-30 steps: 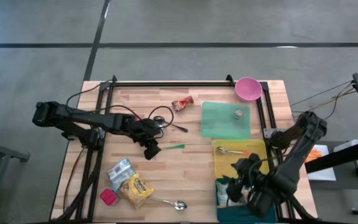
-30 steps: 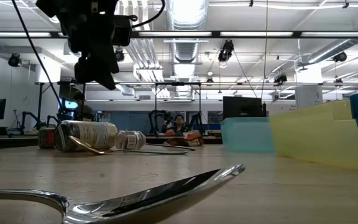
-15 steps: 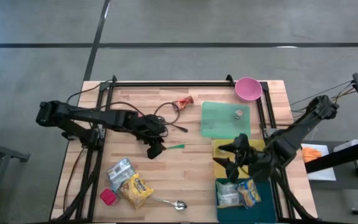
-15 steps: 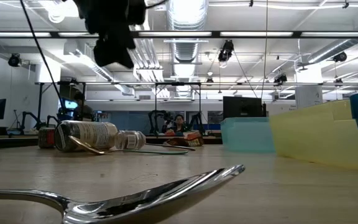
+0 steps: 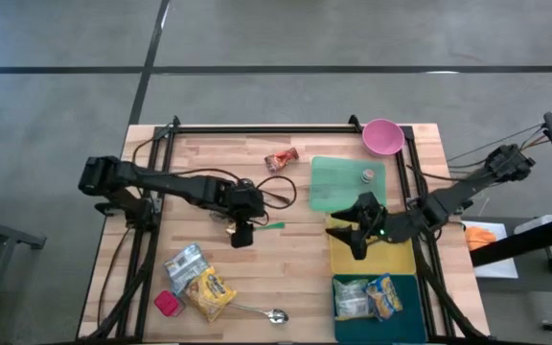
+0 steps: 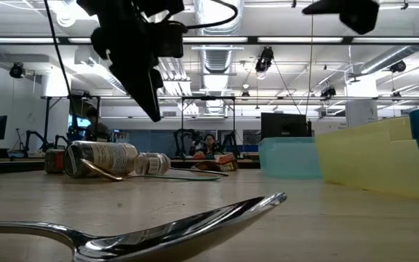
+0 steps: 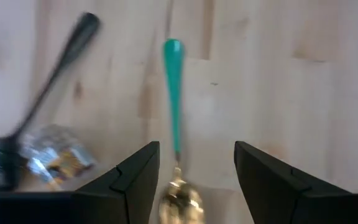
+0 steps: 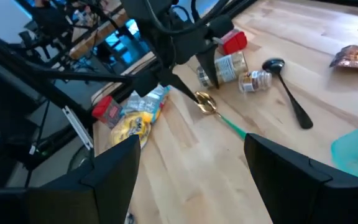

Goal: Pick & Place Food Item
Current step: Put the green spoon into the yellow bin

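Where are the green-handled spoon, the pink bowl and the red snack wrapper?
Green-handled spoon [image 7: 173,93], left wrist view, mid-handle.
Pink bowl [image 5: 382,136], high view, inside centre.
Red snack wrapper [image 5: 281,158], high view, middle.

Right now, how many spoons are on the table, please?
3: silver spoon by the yellow packet, green-handled spoon at the left gripper, black spoon beside it; more may be hidden.

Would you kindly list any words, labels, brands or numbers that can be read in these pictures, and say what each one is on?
No text can be read in any view.
Small bottle lying on the table: its label carries print, too small to read.
Yellow snack bag: printed front, too blurred to read.
Silver packet: print, unreadable.
Red wrapper: print, unreadable.
Two packets in the dark green bin: print, unreadable.
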### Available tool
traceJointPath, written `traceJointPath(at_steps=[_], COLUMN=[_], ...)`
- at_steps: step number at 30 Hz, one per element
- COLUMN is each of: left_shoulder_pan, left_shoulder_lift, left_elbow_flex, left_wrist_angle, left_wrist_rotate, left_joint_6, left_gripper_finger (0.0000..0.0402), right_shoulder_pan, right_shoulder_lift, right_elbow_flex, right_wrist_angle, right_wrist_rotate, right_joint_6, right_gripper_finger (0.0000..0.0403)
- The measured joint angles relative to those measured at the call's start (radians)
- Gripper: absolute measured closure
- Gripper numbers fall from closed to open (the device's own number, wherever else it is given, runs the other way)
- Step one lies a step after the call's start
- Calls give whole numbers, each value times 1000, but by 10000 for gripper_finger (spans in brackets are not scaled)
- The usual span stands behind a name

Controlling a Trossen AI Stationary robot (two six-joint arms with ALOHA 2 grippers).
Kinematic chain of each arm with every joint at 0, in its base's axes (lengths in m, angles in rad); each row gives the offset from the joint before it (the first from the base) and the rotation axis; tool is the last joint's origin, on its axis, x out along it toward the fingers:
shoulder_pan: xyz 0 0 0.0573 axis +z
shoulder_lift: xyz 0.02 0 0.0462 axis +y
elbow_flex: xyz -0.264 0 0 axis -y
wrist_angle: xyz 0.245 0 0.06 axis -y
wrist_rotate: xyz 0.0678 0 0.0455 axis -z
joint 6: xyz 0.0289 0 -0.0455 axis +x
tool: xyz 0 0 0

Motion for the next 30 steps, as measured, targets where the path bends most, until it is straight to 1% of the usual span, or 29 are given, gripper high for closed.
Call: traceJointPath(at_steps=[3, 5, 11, 15, 19, 21, 30], left_shoulder_pan=[0, 0, -2, 3, 3, 3, 3], left_shoulder_lift=[36, 61, 98, 99, 99, 99, 99], left_elbow_flex=[0, 0, -3, -58, -124, -147, -184], left_wrist_angle=[1, 2, 9, 109, 185, 193, 214], left_wrist_rotate=[-19, -19, 2, 4, 3, 2, -4], left_joint_6=[35, 40, 62, 79, 58, 50, 51], left_gripper_finger=[188, 188, 188, 188, 188, 188, 188], right_shoulder_pan=[-59, -83, -102, -105, -105, -105, -105], right_shoulder_lift=[-19, -36, -118, -178, -229, -252, -305], right_elbow_flex=[-30, -43, -60, -67, -86, -100, -205], right_wrist_angle=[41, 68, 65, 40, 27, 31, 41], right_wrist_rotate=[-85, -112, -120, -122, -120, -120, -119], right_joint_6=[-50, -89, -192, -226, -237, -236, -159], right_gripper_finger=[120, 120, 120, 120, 120, 120, 120])
